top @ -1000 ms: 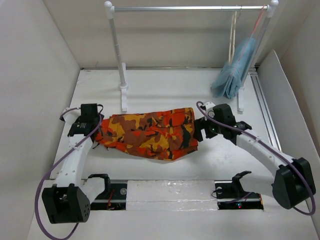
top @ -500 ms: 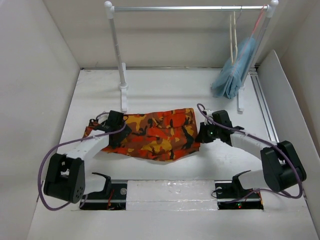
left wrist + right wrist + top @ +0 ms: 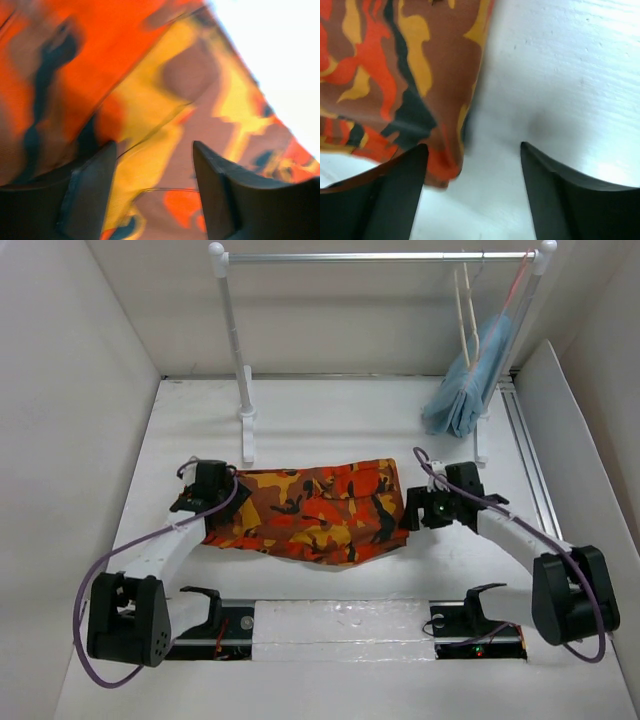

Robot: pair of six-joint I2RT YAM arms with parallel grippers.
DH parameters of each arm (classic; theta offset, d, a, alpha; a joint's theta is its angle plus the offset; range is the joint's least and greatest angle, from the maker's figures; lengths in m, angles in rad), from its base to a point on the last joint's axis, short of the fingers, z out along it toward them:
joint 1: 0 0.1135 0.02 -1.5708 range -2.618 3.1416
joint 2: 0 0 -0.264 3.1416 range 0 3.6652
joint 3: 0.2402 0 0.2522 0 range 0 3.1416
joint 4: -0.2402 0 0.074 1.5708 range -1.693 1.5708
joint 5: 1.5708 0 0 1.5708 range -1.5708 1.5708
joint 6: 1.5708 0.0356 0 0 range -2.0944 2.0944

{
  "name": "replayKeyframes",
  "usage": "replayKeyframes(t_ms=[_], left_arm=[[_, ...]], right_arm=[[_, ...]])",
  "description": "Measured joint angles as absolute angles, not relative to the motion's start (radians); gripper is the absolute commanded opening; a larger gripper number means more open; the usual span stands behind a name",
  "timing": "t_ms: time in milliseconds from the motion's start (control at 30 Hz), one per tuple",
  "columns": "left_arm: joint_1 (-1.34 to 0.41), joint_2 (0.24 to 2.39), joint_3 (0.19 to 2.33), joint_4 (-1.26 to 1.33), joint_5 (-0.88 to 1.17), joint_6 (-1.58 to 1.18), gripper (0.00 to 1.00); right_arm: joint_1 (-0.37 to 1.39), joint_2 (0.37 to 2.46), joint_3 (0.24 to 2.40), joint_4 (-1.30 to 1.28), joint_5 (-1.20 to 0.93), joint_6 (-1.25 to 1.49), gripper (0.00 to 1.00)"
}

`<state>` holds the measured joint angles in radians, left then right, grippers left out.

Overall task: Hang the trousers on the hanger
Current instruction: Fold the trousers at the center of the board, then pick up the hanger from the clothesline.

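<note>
Left jaws are standing wide apart just above the trousers point(image 3: 150, 75), whose camouflage print is filling the blurred left wrist view. Right jaws are likewise gaping wide, with the trousers' edge lying beside one finger and bare table point(image 3: 560, 75) showing between the two. Seen from above, the trousers are lying spread across the middle of the table, with the left arm point(image 3: 165, 550) reaching their left end and the right arm point(image 3: 510, 530) their right end. The hanger point(image 3: 463, 315) is hanging from the rack rail point(image 3: 380, 256) at the far right, well apart from the trousers, next to a pinkish-red hanger point(image 3: 518, 285) and a light blue garment point(image 3: 465, 385).
</note>
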<state>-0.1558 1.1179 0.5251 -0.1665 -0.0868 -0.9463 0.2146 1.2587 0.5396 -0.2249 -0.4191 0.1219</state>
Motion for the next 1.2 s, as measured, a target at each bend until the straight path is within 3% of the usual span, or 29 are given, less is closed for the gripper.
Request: replayKeyframes(t_ms=[33,67,100,133,200,233,267,300,333,500,600,733,767,900,1000,1200], left_arm=[[-0.159,1.126,0.562,-0.184,-0.086,-0.924,0.49],[-0.163,1.131,0.598,-0.194,-0.086,-0.907,0.22],[-0.174,1.135,0.661,-0.197,-0.083,-0.877,0.21],[-0.186,1.135,0.711,-0.205,-0.077,-0.861,0.04],[-0.204,1.143,0.833,-0.221,-0.064,-0.817,0.00],[-0.212,1.148,0.892,-0.218,-0.052,-0.793,0.00],[-0.216,1.155,0.949,-0.216,-0.041,-0.777,0.00],[-0.217,1.167,0.995,-0.215,-0.030,-0.763,0.00],[-0.219,1.184,1.044,-0.213,-0.020,-0.748,0.00],[-0.278,1.328,1.206,-0.222,-0.009,-0.676,0.00],[-0.385,1.410,1.241,-0.233,-0.030,-0.647,0.00],[-0.554,1.458,1.242,-0.239,-0.040,-0.630,0.00],[-0.609,1.460,1.242,-0.239,-0.037,-0.627,0.00],[-0.730,1.448,1.205,-0.205,-0.060,-0.625,0.00],[-0.783,1.439,1.151,-0.198,-0.044,-0.626,0.05],[-0.782,1.420,1.052,-0.192,-0.030,-0.629,0.12]], right_arm=[[0.208,1.244,0.558,-0.270,-0.415,0.105,0.83],[0.206,1.225,0.593,-0.329,-0.411,0.090,0.83],[0.206,1.198,0.641,-0.378,-0.411,0.074,0.83],[0.211,1.178,0.690,-0.427,-0.410,0.057,0.82],[0.228,1.139,0.837,-0.533,-0.407,0.017,0.67],[0.243,1.122,0.930,-0.577,-0.410,0.001,0.53],[0.259,1.114,1.035,-0.611,-0.416,-0.016,0.18],[0.273,1.111,1.139,-0.625,-0.424,-0.036,0.05],[0.287,1.114,1.254,-0.648,-0.423,-0.041,0.00],[0.292,1.206,1.784,-0.696,-0.373,-0.114,0.01],[0.240,1.311,2.039,-0.712,-0.310,-0.150,0.16],[0.147,1.485,2.294,-0.747,-0.231,-0.183,0.69],[0.125,1.547,2.342,-0.750,-0.210,-0.192,0.72],[0.072,1.707,2.411,-0.782,-0.187,-0.189,0.72],[0.044,1.793,2.411,-0.809,-0.173,-0.183,0.71],[-0.006,1.814,2.293,-0.801,-0.156,-0.178,0.63]])
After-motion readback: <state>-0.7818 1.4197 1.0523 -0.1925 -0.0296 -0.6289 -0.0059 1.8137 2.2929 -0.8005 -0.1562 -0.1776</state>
